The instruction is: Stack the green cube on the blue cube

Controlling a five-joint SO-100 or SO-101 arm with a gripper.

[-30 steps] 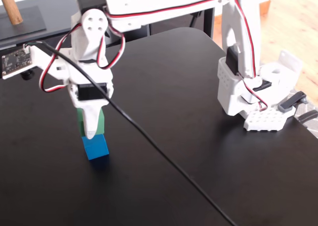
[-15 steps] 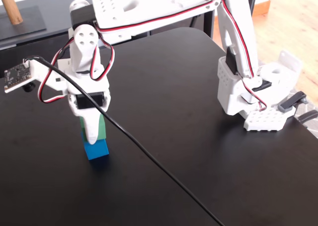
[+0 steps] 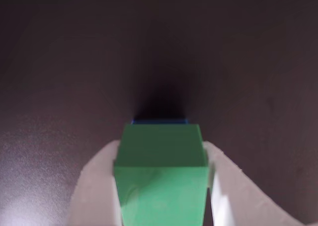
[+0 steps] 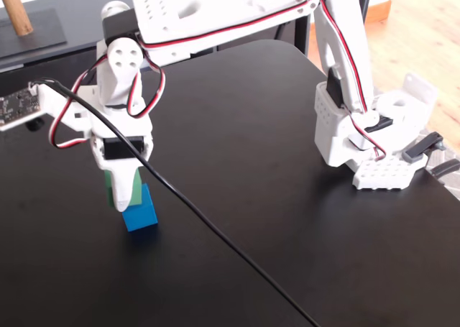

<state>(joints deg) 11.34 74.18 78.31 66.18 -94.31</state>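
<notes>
The end effector [image 4: 123,197] grips the green cube [image 4: 109,187], its 2 white fingers [image 3: 94,186] pressed against the cube's left and right faces in the wrist view. In the fixed view the green cube [image 3: 161,174] sits shifted left of the blue cube [image 4: 139,212], tilted rather than squarely on top; whether they touch is unclear. The blue cube rests on the black tabletop [image 4: 287,233] just below the fingertips. In the wrist view only a thin blue edge [image 3: 160,121] shows beyond the green cube.
</notes>
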